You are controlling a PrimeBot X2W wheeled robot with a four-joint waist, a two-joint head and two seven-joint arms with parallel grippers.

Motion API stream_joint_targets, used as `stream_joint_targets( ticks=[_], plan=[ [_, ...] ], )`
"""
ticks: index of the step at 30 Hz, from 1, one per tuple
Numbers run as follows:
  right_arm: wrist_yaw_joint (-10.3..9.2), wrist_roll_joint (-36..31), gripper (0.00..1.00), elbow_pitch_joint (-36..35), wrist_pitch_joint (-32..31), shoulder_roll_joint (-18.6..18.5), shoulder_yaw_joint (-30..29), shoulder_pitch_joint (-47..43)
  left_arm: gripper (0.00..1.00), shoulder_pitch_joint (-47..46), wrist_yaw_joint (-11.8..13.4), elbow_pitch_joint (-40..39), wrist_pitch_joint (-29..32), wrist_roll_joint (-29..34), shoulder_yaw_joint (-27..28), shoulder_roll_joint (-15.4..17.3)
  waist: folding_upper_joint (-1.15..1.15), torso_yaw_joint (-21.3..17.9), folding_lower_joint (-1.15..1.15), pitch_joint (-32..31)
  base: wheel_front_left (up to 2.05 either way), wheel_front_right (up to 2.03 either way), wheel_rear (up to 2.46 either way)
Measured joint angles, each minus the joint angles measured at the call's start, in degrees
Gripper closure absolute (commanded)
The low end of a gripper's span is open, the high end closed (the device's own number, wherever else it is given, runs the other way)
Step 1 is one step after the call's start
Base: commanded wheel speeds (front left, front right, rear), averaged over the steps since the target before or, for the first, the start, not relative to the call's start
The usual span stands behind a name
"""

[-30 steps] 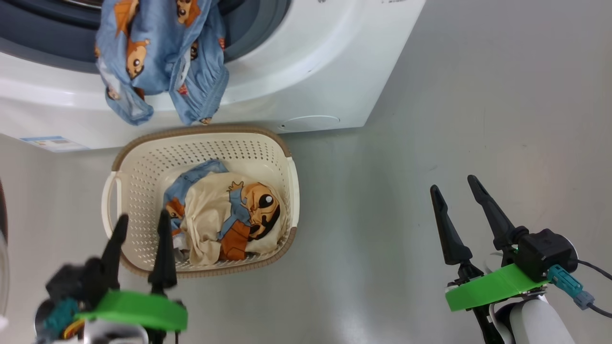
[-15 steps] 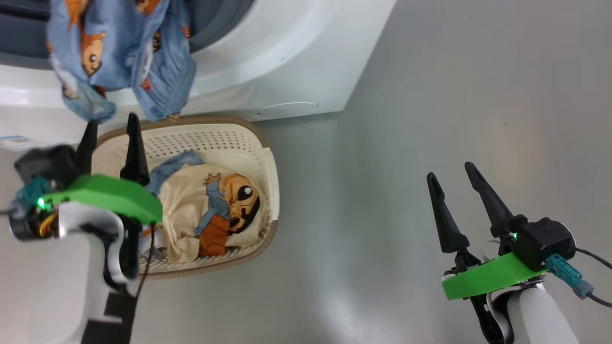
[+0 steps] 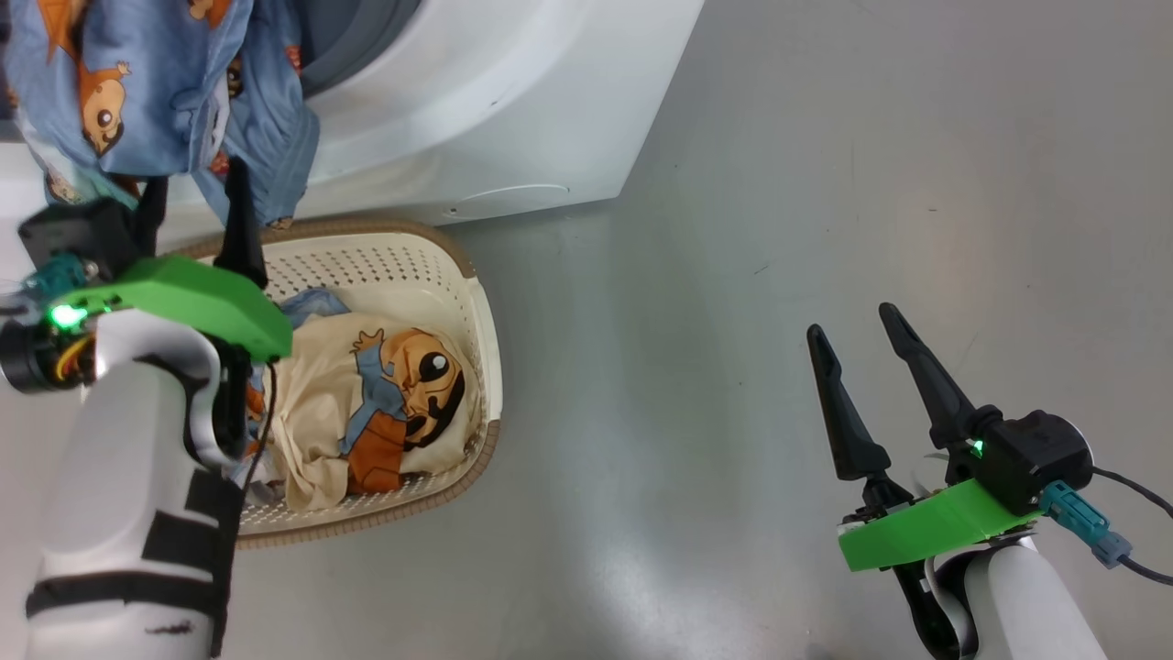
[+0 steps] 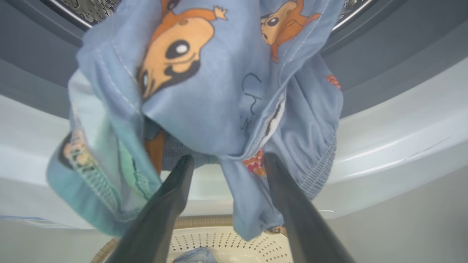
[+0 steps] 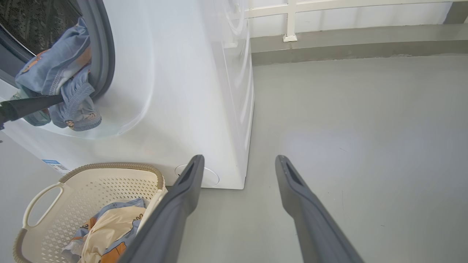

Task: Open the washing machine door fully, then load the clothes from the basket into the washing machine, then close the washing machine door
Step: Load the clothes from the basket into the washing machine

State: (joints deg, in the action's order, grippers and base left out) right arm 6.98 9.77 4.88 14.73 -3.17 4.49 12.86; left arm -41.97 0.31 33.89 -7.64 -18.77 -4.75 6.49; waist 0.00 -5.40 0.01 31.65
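The left jaws are held wide open, and nothing is gripped in them. They are pointed up at the blue clothes (image 4: 219, 91), and a loose end is hung down between the two fingers (image 4: 168, 204). Whether it is touched cannot be told. The blue clothes are draped out of the mouth of the washing machine (image 3: 513, 92), long way up and down, with the ends pointed down at the basket (image 3: 487, 321). The basket is set on the floor (image 3: 779, 183) just beside the machine's front. A cream cloth (image 3: 316, 412) with a big cartoon face is bundled in it. The right jaws are spread wide and empty too, held over the floor, well apart from the basket.
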Motion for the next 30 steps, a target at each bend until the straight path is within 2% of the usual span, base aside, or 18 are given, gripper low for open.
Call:
stream_joint_targets(
  ticks=[10, 12, 20, 23, 25, 27, 28, 29, 30],
  plan=[
    [0.0, 0.0, 0.0, 0.12, 0.0, 0.01, 0.44, 0.04, 0.0, -6.2, 0.96, 8.06, -2.71, 0.86, -0.65, 0.05, 0.0, 0.07, 0.0, 0.39, 0.0, 0.0, 0.0],
    [0.0, 0.0, 0.0, 0.16, 0.0, 0.01, 0.66, 0.05, 0.03, -6.82, 0.94, 9.6, -3.14, 1.29, -1.22, 0.04, 0.0, -0.12, 0.0, 0.38, 0.0, 0.0, 0.0],
    [0.0, 0.51, 0.0, 0.58, 0.0, 0.01, 1.08, 0.05, 0.02, -9.65, 0.36, 14.11, -4.31, 1.98, -3.25, -0.43, 0.0, -0.85, -0.01, 0.43, 0.0, 0.0, 0.0],
    [0.0, 0.51, 0.0, 0.67, 0.0, 0.02, 1.26, 0.05, 0.08, -10.67, 0.34, 15.49, -4.56, 2.5, -3.68, -0.45, 0.0, -1.08, -0.01, 0.47, 0.0, 0.0, 0.0],
    [0.0, 0.51, 0.0, 0.69, 0.0, 0.02, 1.47, 0.05, 0.5, -11.33, 0.35, 16.48, -4.95, 2.55, -3.93, -0.44, 0.0, -1.22, -0.01, 0.56, 0.0, 0.0, 0.0],
    [0.0, 0.59, 0.0, 0.7, 0.0, 0.02, 1.56, 0.05, 0.67, -11.89, 0.34, 17.48, -4.99, 2.93, -4.25, -0.43, 0.0, -1.31, -0.01, 0.68, 0.0, 0.0, 0.0],
    [0.0, 0.62, 0.0, 0.71, 0.0, 0.02, 1.59, 0.05, 0.89, -12.17, 0.34, 18.06, -4.99, 2.93, -4.37, -0.41, 0.0, -1.35, -0.01, 0.73, 0.0, 0.0, 0.0],
    [0.0, 0.79, 0.0, 0.74, 0.0, 0.02, 1.64, 0.05, 1.0, -12.4, 0.34, 18.59, -5.05, 2.93, -4.47, -0.38, 0.0, -1.4, -0.01, 0.77, 0.0, 0.0, 0.0],
    [0.0, 0.99, 0.0, 0.75, 0.0, 0.02, 1.65, 0.05, 1.0, -12.52, 0.34, 18.95, -5.08, 2.93, -4.55, -0.38, 0.0, -1.44, -0.01, 0.8, 0.0, 0.0, 0.0]
  ],
)
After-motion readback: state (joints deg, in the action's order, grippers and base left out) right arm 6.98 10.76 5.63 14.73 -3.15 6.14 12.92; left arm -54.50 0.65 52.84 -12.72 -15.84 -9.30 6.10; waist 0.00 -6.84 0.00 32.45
